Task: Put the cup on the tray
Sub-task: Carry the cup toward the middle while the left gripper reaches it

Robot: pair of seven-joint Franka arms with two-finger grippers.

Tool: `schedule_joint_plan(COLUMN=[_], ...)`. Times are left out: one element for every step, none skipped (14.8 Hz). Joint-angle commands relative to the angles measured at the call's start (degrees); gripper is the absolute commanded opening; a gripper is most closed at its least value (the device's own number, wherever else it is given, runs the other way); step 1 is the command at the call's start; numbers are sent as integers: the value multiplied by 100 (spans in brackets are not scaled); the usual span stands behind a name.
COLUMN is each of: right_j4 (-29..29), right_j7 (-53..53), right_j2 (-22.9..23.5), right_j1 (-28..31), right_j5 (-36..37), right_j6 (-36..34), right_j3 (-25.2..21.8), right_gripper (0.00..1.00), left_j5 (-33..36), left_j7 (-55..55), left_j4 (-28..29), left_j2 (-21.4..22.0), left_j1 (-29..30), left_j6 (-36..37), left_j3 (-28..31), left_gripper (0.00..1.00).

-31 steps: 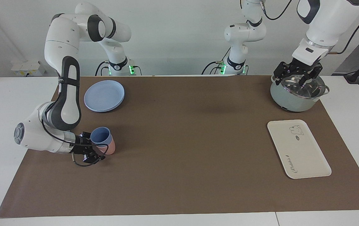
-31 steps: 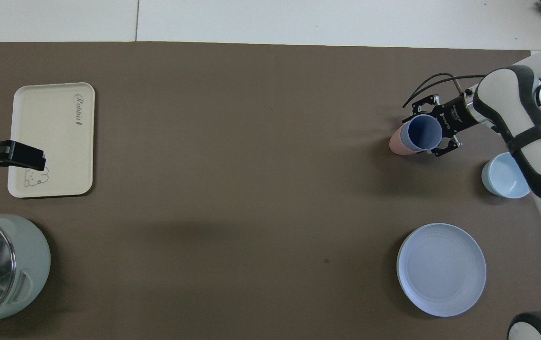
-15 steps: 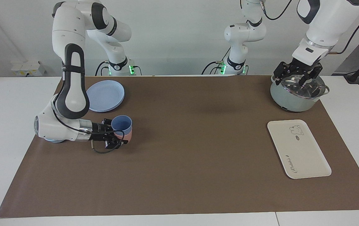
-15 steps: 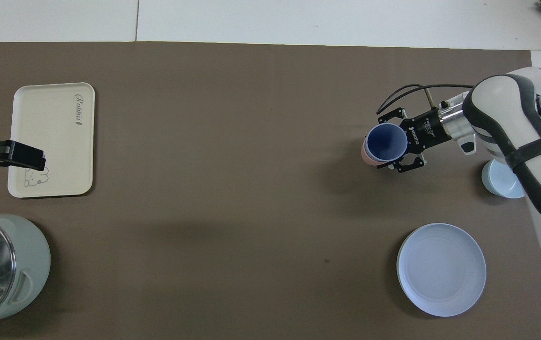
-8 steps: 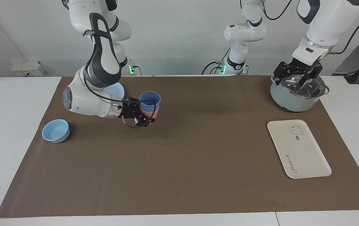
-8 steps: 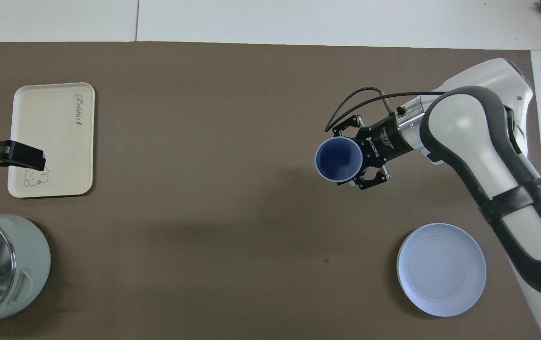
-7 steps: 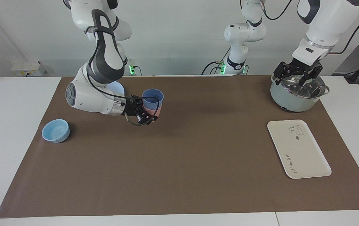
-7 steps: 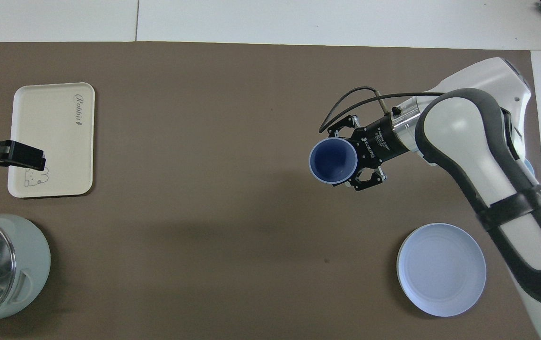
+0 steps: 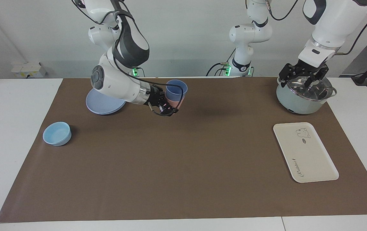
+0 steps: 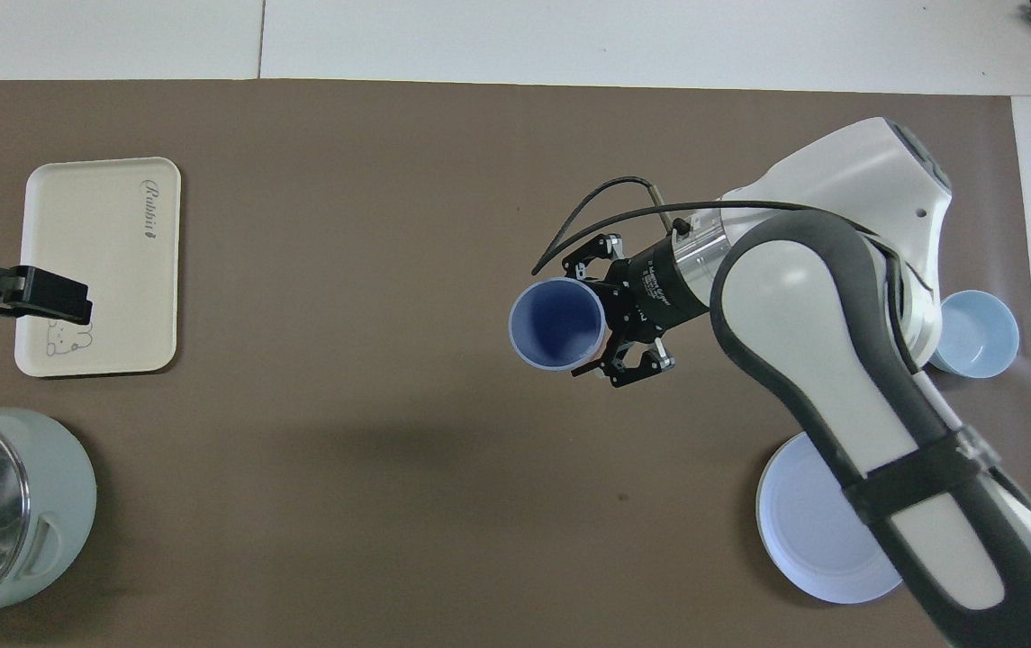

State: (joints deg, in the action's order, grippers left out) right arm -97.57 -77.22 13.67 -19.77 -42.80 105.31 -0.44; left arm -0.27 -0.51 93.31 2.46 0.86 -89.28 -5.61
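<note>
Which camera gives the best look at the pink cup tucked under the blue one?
The facing view. There the pink cup shows as a band below the blue cup nested in it, both carried in the air over the mat by the right gripper. In the overhead view the blue cup's mouth covers nearly all of it, so hardly any pink shows.

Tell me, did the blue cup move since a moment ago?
Yes. The blue cup, nested in a pink cup and held by the right gripper, has risen and travelled away from the light-blue bowl toward the tray.
</note>
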Motion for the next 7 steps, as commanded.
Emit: schedule_joint_plan(right_j4=[-35, -34, -34, -34, -34, -34, -34], right_j7=[-670, -803, -908, -935, -936, -936, -927], right_j2=[-119, -110, -110, -110, -110, -110, -110], right_j1=[-202, -307, -360, -361, -361, -369, -361], right_j5=[166, 158, 166, 175, 184, 193, 193], right_j6=[515, 647, 753, 772, 763, 763, 772], right_j3=[9, 0, 0, 0, 0, 0, 0], right_gripper=[0, 0, 0, 0, 0, 0, 0], left_j5=[-420, -491, -492, -492, -500, -500, -500], left_j7=[-1061, -1517, -1983, -2414, -2871, -3258, -3628], left_j4=[56, 64, 108, 160, 248, 336, 424], left_j2=[97, 88, 88, 97, 114, 132, 149], left_j1=[-366, -568, -865, -1121, -1393, -1648, -1877], left_j6=[-177, -395, -702, -992, -1247, -1511, -1775], left_j3=[-19, -28, -28, -28, -37, -37, -37], left_gripper=[100, 100, 100, 100, 100, 100, 100])
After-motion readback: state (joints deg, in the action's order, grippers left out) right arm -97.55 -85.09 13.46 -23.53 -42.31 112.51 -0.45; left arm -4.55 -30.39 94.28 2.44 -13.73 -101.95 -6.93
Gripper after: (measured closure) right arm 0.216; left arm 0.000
